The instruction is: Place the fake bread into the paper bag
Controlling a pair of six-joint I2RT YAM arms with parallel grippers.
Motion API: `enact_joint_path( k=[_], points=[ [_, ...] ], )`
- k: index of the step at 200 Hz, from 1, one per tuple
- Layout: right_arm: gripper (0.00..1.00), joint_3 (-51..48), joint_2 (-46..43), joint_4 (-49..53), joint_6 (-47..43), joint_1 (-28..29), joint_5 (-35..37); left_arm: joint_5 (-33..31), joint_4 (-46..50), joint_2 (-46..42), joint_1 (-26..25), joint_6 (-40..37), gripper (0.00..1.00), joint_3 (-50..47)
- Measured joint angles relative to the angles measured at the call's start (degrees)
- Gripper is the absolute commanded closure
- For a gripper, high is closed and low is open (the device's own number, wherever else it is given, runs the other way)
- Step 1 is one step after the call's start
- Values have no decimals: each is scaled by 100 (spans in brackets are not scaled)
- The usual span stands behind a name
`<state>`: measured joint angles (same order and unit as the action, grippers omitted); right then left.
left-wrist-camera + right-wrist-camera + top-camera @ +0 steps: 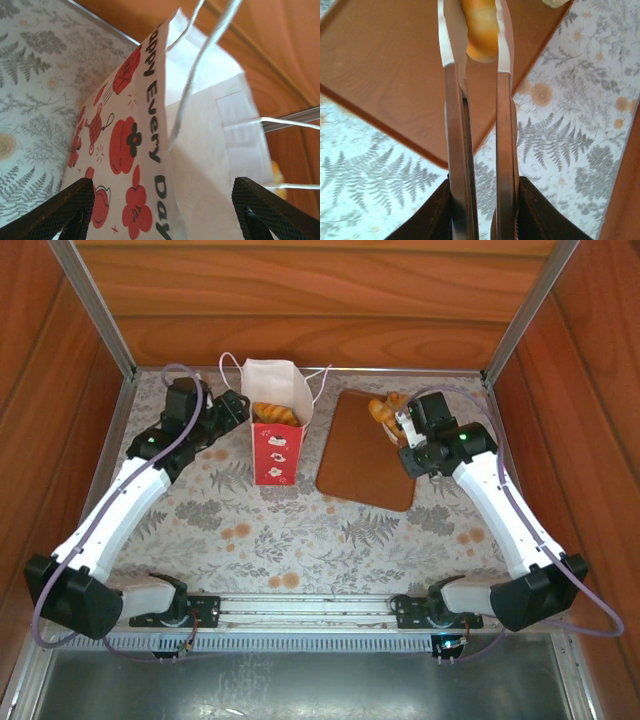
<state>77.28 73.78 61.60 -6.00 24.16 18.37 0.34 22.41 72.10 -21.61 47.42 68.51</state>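
Note:
The paper bag (277,445) stands upright at the back of the table, white with a red front, and holds fake bread (275,413). My left gripper (240,408) is at the bag's left side. In the left wrist view it (162,210) is open, its black fingers (65,210) flanking the bag (200,165); I cannot tell if they touch it. My right gripper (405,425) is over the board's far right corner. In the right wrist view it (482,192) is shut on metal tongs (455,150), whose tips pinch a golden piece of fake bread (481,30).
A flat brown board (365,455) lies right of the bag, with more golden pastries (385,408) at its far corner. The bag's white string handles (200,75) stick up. Wooden walls enclose the table on three sides. Patterned cloth (300,540) covers the whole table top.

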Motion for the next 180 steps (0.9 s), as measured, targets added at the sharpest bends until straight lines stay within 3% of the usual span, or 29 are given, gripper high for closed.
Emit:
enact_joint_path(
  k=[54, 79, 113, 180],
  points=[
    [69, 278, -83, 654, 870, 444, -24, -452, 166, 761, -61, 109, 29, 461],
    [69, 369, -131, 826, 1036, 555, -39, -494, 201, 973, -90, 57, 43, 706],
    [69, 627, -188, 1067, 1093, 588, -48, -507, 208, 1110, -120, -48, 51, 944],
    [69, 1222, -208, 1414, 1126, 634, -177, -501, 247, 1351, -140, -216, 84, 1134]
  ],
)
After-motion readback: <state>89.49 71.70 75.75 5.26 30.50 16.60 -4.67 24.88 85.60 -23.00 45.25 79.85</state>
